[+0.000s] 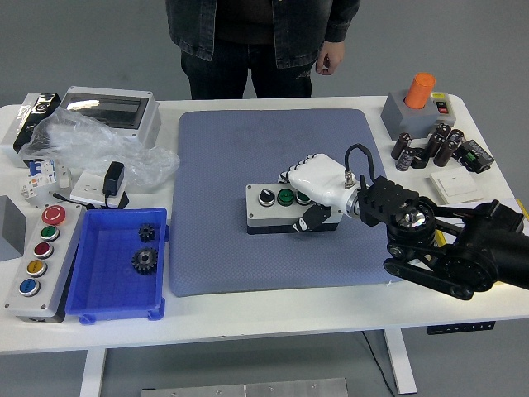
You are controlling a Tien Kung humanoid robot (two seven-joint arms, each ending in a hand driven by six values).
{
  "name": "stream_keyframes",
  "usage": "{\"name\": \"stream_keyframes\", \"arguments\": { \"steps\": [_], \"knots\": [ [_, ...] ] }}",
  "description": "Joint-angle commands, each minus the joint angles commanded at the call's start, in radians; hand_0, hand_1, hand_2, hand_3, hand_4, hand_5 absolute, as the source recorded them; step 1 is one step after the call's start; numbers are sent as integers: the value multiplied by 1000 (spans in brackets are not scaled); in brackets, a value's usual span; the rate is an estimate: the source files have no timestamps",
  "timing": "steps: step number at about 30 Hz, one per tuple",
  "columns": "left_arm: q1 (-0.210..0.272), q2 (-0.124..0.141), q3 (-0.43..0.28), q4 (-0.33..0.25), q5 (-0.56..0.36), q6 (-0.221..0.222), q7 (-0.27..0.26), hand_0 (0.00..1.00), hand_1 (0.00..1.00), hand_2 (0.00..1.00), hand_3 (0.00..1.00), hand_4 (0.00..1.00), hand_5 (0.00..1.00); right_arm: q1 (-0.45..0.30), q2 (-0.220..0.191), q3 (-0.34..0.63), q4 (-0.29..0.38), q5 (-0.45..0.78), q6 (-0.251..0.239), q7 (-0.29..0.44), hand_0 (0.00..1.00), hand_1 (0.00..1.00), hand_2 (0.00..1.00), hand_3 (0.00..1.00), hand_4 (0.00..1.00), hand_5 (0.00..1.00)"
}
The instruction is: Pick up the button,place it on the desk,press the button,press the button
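Observation:
A grey button box (pixel 269 214) lies flat on the blue mat (pixel 248 149) near the table's middle. A black knob (pixel 265 196) and a green button (pixel 285 197) show on its top. My right hand (pixel 304 200), white, lies over the box's right end, with its fingers curled over the top and its thumb (pixel 312 218) against the front side. It partly hides a second green button. The black right arm (pixel 446 244) comes in from the right. My left arm is out of view.
A person stands at the far side, one hand (pixel 331 59) hanging idle. At the left are a blue tray (pixel 91 281) with two gears, a grey multi-button panel (pixel 37 260), a plastic bag (pixel 91 149) and an enclosure (pixel 111 112). At the back right are an orange-topped box (pixel 417 103), capacitors (pixel 426 147) and a white switch (pixel 455 185).

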Motion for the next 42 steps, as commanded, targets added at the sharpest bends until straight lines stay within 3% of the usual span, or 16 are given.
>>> {"name": "stream_keyframes", "arguments": {
  "steps": [5, 6, 16, 22, 23, 27, 29, 30, 33, 35, 36, 41, 42],
  "knots": [
    [0, -1, 1, 0, -1, 0, -1, 671, 707, 636, 643, 613, 384, 0, 0, 0, 0, 2, 2, 0, 806, 766, 830, 862, 998, 418],
    [0, -1, 1, 0, -1, 0, -2, 670, 706, 633, 640, 609, 379, 0, 0, 1, 0, 3, 2, 0, 816, 776, 851, 897, 998, 502],
    [0, -1, 4, 1, -5, 2, -6, 670, 706, 630, 636, 604, 380, 2, -6, 16, 8, 7, 16, 3, 818, 782, 856, 909, 998, 527],
    [1, -2, 10, 1, -11, 2, -8, 669, 705, 627, 636, 599, 379, 5, -26, 46, 51, 11, 43, 3, 823, 785, 861, 940, 998, 543],
    [1, -2, 9, 1, -10, 1, -8, 669, 704, 624, 631, 592, 380, 5, -33, 59, 65, 8, 51, 3, 824, 790, 882, 992, 998, 556],
    [1, -2, 5, -1, 5, -34, -8, 669, 704, 624, 631, 592, 380, -3, -80, 125, 141, 8, 80, 3, 824, 790, 882, 992, 998, 556],
    [1, -4, 6, -1, 5, -47, -8, 669, 704, 624, 631, 592, 380, -16, -115, 166, 186, 14, 95, 0, 824, 790, 882, 992, 998, 556],
    [2, -5, 7, -1, 5, -51, -9, 668, 705, 621, 628, 587, 379, -26, -134, 188, 211, 20, 100, -2, 839, 797, 890, 998, 998, 626],
    [3, -7, 10, 0, 2, -55, -10, 668, 705, 621, 628, 587, 379, -68, -189, 259, 287, 38, 107, -15, 839, 797, 890, 998, 998, 626],
    [5, -7, 11, 0, 0, -54, -10, 668, 705, 621, 628, 587, 379, -105, -225, 310, 339, 33, 99, -38, 839, 797, 890, 998, 998, 626],
    [6, -6, 11, 0, 0, -53, -11, 673, 706, 626, 630, 578, 372, -125, -241, 335, 364, 26, 94, -54, 849, 801, 880, 994, 998, 759],
    [8, -6, 9, 0, 0, -49, -12, 673, 706, 626, 630, 578, 372, -207, -298, 454, 484, -37, 81, -147, 849, 801, 880, 994, 998, 759],
    [8, -6, 9, 0, 0, -48, -12, 672, 707, 626, 631, 570, 368, -219, -306, 475, 506, -50, 79, -164, 833, 782, 818, 940, 998, 721]
  ]
}}
